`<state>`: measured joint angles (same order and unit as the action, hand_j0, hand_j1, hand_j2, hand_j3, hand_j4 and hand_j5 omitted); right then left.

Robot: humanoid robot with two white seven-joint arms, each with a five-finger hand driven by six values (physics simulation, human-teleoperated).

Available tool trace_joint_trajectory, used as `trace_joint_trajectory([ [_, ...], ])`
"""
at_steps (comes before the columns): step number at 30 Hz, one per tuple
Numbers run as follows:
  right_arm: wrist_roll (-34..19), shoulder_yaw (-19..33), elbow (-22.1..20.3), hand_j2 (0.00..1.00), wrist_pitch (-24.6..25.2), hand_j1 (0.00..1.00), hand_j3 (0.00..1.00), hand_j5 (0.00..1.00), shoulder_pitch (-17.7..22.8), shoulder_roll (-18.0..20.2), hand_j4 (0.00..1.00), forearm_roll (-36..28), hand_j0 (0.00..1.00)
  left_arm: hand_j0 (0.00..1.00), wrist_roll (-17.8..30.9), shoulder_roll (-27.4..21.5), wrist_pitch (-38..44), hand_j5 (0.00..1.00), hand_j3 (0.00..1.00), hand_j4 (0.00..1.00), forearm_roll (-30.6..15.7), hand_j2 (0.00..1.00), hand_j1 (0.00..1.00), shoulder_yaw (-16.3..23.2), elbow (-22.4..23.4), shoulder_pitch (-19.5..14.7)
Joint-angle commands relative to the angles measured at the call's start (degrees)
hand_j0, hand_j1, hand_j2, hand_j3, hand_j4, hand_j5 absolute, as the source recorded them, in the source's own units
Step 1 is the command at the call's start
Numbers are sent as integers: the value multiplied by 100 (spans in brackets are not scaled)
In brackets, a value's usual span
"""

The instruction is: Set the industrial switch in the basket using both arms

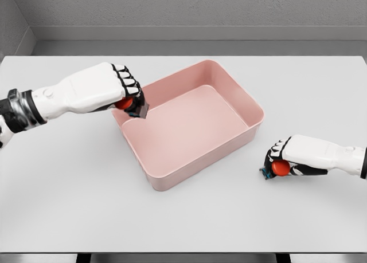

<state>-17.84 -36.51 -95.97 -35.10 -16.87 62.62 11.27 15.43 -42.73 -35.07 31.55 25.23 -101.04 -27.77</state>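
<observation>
Low on the white table (pixel 69 205), the right hand (pixel 282 160) rests right of the pink basket (pixel 252 111), its fingers curled around a switch with a red button (pixel 279 168). Across the basket, the left hand (pixel 127 91) hangs over the left rim, fingers closed on a second red-buttoned switch (pixel 136 107), whose dark body tilts down toward the basket's inside

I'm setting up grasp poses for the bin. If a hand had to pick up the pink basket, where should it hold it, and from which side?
Probably the rim of the pink basket at its near corner, coming from above: the walls are thin and upright, the top is open, and that corner lies clear of the left hand at the far-left rim and the right hand on the table.
</observation>
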Motion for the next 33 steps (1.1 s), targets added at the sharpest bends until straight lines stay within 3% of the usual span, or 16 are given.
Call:
trace_joint_trajectory([
  [1,8,4,-1,43,10,43,43,43,0,5,43,-82,43,42,135,142,7,42,42,42,-26,42,42,131,6,0],
  [8,8,118,-1,43,10,43,43,43,-299,23,43,-459,43,43,347,538,7,43,43,43,158,43,43,219,102,-123],
  [11,8,118,-1,43,10,43,43,43,-413,23,43,-512,43,43,355,889,7,43,43,43,404,43,43,272,252,-132],
  [18,8,127,-1,43,10,43,43,43,-659,14,43,-688,43,44,355,1197,7,44,44,44,747,44,44,298,700,-158],
  [19,8,118,-1,43,10,43,43,43,-729,5,43,-714,43,47,355,1224,7,47,47,47,747,47,47,307,718,-158],
  [20,8,118,-1,43,10,43,43,43,-738,5,43,-714,43,60,355,1232,7,60,60,60,747,60,60,307,718,-158],
  [22,17,127,-1,43,10,43,43,43,-800,5,43,-714,43,99,329,1232,7,99,99,99,739,99,99,298,709,-176],
  [33,290,118,-1,43,10,43,43,43,-1099,-57,43,-723,43,100,294,1162,7,100,100,100,677,100,100,290,647,-193],
])
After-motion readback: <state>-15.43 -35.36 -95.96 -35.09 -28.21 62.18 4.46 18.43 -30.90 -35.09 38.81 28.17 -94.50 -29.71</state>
